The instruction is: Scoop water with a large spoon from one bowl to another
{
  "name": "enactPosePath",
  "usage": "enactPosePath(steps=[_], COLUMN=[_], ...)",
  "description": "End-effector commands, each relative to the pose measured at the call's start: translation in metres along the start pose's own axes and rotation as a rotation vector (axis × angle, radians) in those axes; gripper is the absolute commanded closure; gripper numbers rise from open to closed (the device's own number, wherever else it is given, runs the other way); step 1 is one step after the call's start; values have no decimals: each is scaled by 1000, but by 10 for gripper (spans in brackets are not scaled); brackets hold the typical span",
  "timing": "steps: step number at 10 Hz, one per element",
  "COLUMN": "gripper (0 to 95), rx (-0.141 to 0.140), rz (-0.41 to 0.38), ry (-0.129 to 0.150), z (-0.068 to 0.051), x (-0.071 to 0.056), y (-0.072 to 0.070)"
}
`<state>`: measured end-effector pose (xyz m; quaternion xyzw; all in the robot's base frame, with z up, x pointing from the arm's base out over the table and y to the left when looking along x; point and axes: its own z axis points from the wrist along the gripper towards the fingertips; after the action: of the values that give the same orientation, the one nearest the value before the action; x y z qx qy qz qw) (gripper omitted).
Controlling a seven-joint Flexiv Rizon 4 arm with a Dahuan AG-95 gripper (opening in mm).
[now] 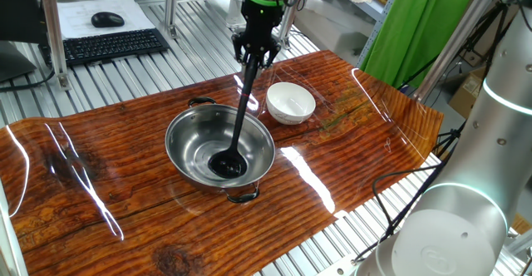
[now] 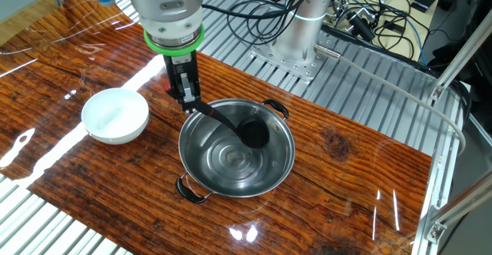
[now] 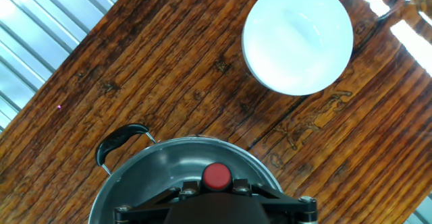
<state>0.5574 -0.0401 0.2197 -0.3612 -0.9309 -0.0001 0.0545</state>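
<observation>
Glossy wood-grain table [image 1: 125, 184], gripper [image 1: 253, 59] clamped tight on the ladle [image 1: 237, 130] handle w/ the cup down in the steel bowl [image 1: 187, 147], handle slanting up toward the white bowl [image 1: 290, 102] just beside it.

My gripper [image 1: 256, 56] was black, under a bright green ring on my pale grey wrist, and the ladle [image 1: 236, 135] it held was black with a red handle end and a thin red ring on the handle. The steel bowl [image 1: 189, 130] was shiny silver with dark loop handles, and the small bowl [image 1: 291, 101] beside it was plain white. The table [image 1: 108, 184] showed reddish-brown wood grain in dark streaks, glossy with white glare.
</observation>
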Motion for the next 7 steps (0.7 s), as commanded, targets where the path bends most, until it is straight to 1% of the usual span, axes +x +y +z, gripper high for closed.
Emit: enactPosePath(steps=[1,4,5,7], gripper=[950,950,950,950], rx=[-3,-18,-24,-24], rz=[-10,-23,-32,-61], ry=[11,22,27,29], z=[-5,-13,-17,-24], x=[-1,-3,-4,-10], y=[0,-3,-5,-11])
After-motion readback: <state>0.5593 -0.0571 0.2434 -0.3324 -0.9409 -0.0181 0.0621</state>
